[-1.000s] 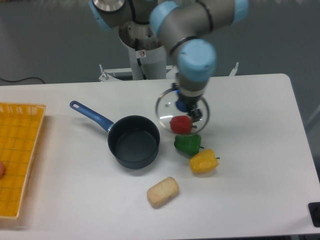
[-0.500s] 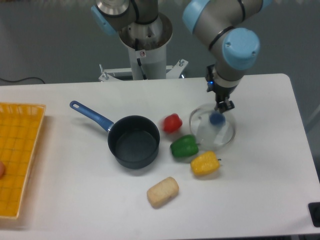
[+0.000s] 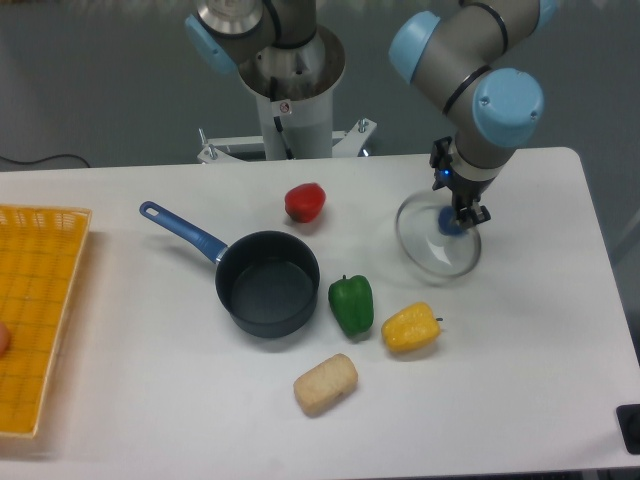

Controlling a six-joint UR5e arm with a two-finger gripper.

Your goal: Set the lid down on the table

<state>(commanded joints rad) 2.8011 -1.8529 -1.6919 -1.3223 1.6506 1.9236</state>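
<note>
Now, end effector (image 3: 459,216) gripping lid (image 3: 436,240) knob, above table (image 3: 520,330)

White table (image 3: 520,400) with saucepan (image 3: 267,283), peppers (three) (image 3: 351,304), bread (image 3: 325,384), tray (image 3: 35,315)

Clear lid (image 3: 436,243), red (image 3: 305,201), green (image 3: 351,304), yellow peppers (image 3: 409,326).

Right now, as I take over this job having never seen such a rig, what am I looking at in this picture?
One fixed camera looks down at a white table from the front. The grey and blue machine is a robot arm; its claw grips the blue knob of a clear glass lid, held tilted low over the table. Also there: a dark saucepan without lid, red pepper, green pepper, yellow pepper, a bread roll, and a yellow tray at the left edge.
</note>
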